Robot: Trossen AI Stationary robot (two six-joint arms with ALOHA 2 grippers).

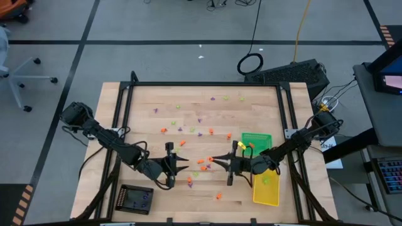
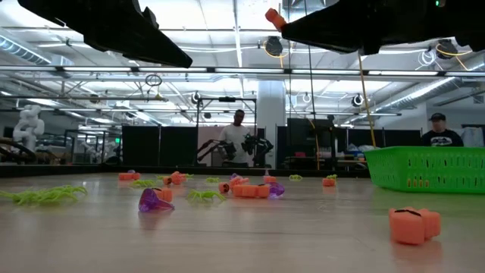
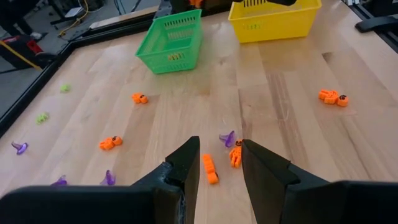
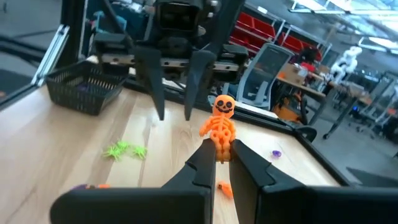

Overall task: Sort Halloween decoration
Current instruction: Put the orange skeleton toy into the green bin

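One orange skeleton figure (image 4: 219,127) pinched by its legs in my right gripper (image 4: 219,155) — light, stiff, slippery; left gripper (image 3: 219,163) hangs half-spread, empty.

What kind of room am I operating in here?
Probably a robotics lab or workshop: another robot arm rig stands behind the wooden table, red parts bins line a wall, and people stand nearby.

Both arms reach toward mid-table, the left pincer (image 1: 183,164) parted and empty, the right pincer (image 1: 212,159) pinched tight.
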